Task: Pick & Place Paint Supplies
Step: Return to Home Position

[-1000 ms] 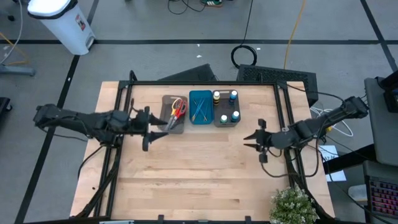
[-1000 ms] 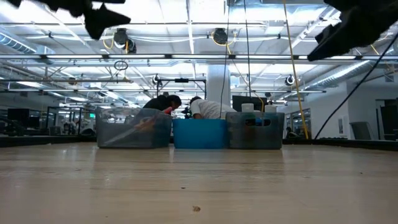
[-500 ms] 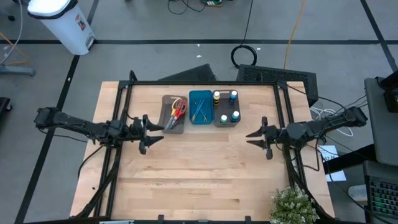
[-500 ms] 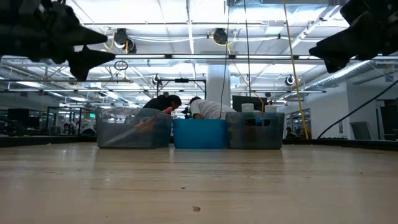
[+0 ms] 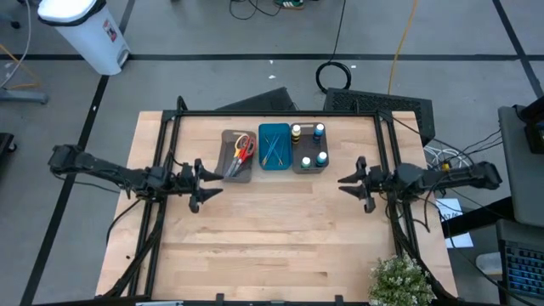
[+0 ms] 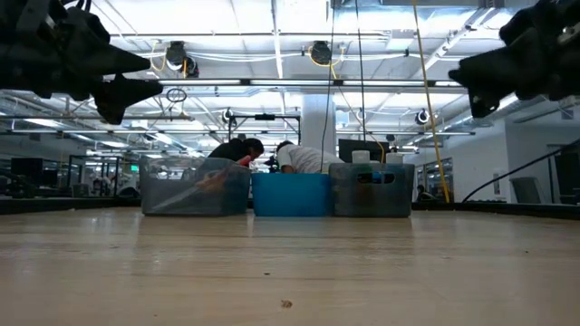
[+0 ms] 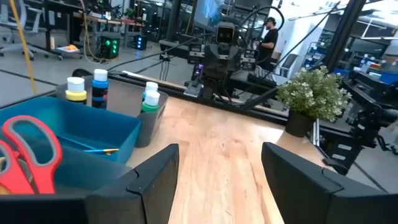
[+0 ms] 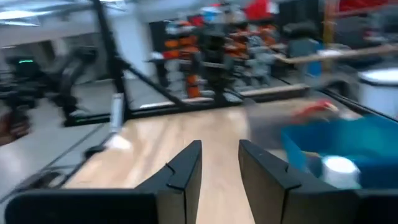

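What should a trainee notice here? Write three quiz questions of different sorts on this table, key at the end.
1. Multiple choice: the white bottles stand in A) the left grey bin, B) the blue bin, C) the right grey bin.
2. True or false: the left gripper and the right gripper are both shut on scissors.
3. Short answer: how many bottles are there?
Key: 1 C; the blue bin holds brushes. 2 False: both are open and empty; the scissors lie in the left grey bin. 3 Four.
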Robot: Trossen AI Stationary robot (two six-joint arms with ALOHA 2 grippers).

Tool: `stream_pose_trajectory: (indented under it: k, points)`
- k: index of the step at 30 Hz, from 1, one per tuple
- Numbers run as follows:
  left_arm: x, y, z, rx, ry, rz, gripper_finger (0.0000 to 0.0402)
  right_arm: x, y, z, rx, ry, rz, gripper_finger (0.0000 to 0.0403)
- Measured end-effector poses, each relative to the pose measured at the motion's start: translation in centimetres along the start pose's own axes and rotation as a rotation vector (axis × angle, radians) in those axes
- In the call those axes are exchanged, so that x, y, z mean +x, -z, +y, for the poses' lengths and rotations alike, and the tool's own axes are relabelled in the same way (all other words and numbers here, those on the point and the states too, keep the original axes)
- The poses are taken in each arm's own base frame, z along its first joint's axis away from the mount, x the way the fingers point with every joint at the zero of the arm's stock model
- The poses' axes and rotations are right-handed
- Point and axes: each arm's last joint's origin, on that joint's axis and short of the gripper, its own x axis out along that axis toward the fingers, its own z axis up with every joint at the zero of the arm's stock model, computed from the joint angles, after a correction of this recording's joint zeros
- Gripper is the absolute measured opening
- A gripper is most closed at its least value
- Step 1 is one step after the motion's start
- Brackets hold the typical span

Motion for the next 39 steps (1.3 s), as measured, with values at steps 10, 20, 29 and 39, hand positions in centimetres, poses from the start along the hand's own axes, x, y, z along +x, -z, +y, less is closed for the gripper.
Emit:
stream_pose_trajectory:
  k: [10, 20, 29, 39]
  points:
    - [0.0, 0.2, -0.3, -0.03, 0.025, 0.019, 0.0239, -1.1, -1.4, 0.3, -0.051, -0.132, -0.147, 0.01]
    - [0.1, 0.7, -0.2, 0.012, -0.001, 0.06, 0.0239, -1.4, -0.9, -0.3, -0.061, -0.069, -0.098, 0.01]
    - [0.3, 0.0, -0.4, 0.159, -0.029, -0.021, 0.0239, -1.3, -0.8, -0.9, -0.05, 0.009, -0.097, 0.01]
    - [-1.0, -1.1, -1.2, 0.264, 0.04, -0.113, 0.0239, -1.3, -0.7, -0.9, -0.033, -0.018, -0.087, 0.01]
